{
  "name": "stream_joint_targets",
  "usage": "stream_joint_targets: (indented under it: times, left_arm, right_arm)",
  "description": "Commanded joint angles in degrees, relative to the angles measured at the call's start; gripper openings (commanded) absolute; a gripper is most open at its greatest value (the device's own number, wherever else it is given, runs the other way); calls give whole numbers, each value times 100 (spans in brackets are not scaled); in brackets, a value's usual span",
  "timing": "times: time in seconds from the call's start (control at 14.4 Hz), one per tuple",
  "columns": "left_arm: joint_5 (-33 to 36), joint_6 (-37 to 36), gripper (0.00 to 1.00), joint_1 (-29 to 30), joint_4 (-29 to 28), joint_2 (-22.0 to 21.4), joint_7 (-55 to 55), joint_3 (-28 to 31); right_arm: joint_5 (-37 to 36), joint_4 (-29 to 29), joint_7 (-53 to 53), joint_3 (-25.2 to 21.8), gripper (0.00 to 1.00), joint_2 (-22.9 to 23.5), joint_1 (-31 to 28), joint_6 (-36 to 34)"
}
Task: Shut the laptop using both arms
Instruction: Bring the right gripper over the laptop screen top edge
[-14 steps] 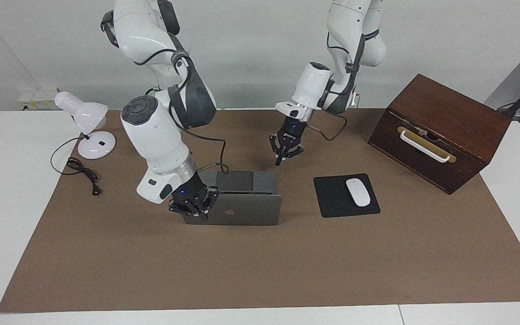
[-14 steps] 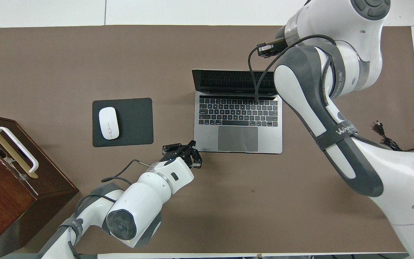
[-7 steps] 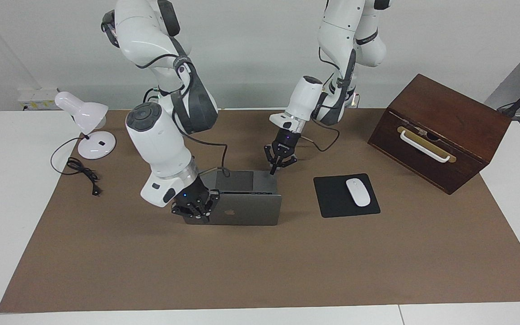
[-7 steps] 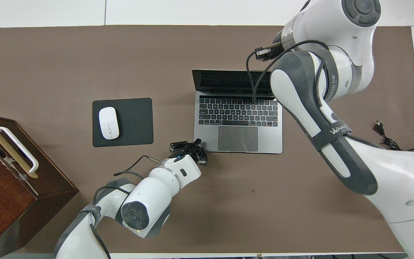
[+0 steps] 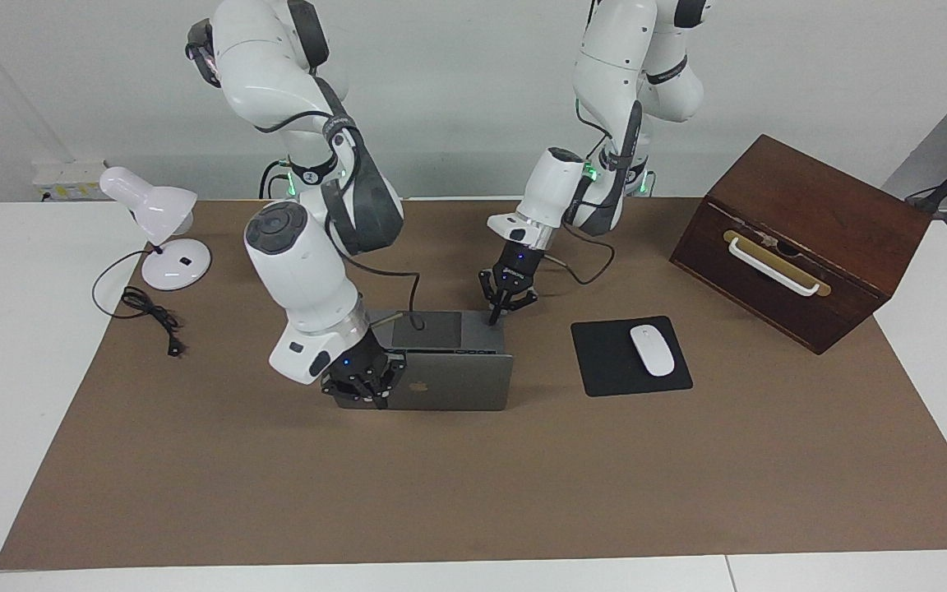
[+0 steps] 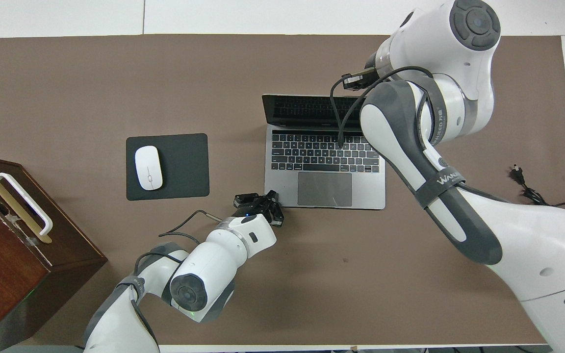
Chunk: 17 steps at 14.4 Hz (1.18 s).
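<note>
Shows the laptop open on the brown mat, keyboard deck toward the robots, lid roughly upright with its logo face turned away from them. Puts the black mouse pad with its white mouse just beside the laptop, toward the left arm's end. Finds the right gripper against the outer face of the laptop's lid, at the corner toward the right arm's end, its fingers closed. Finds the left gripper with fingers apart, one tip down on the laptop's deck corner nearest the robots, toward the left arm's end, apparently pinning the base. Looks like the very start of the fold, with the lid not yet lowered. Could go wrong in several ways: with the push kept at one corner only, risks twisting the lid on its hinge or turning the whole laptop on the mat; with the smooth metal deck under a single tip, risks a slip and loss of the hold-down; without withdrawal ahead of the lid's descent, risks trapping the left gripper; with the right arm's black cable hanging over the laptop's keyboard, risks pinching it under the lid.
</note>
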Motion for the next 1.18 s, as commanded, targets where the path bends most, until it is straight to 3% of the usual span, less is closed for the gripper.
stream_joint_targets:
  times: [0.0, 0.49, 0.76, 1.11]
  left_arm:
    - [-35, 105, 0, -104, 82, 180, 275, 95]
    - [-35, 148, 0, 63, 91, 356, 1128, 104]
    - [-35, 201, 0, 63, 99, 452, 1207, 104]
    - [-35, 210, 0, 63, 108, 549, 1321, 104]
  right_arm:
    - [117, -222, 29, 41, 0, -117, -26, 61]
    - [179, -434, 239, 217, 0, -249, -26, -317]
    - [706, -442, 266, 235, 0, -319, -131, -844]
    - [724, -943, 398, 235, 0, -487, -114, -863]
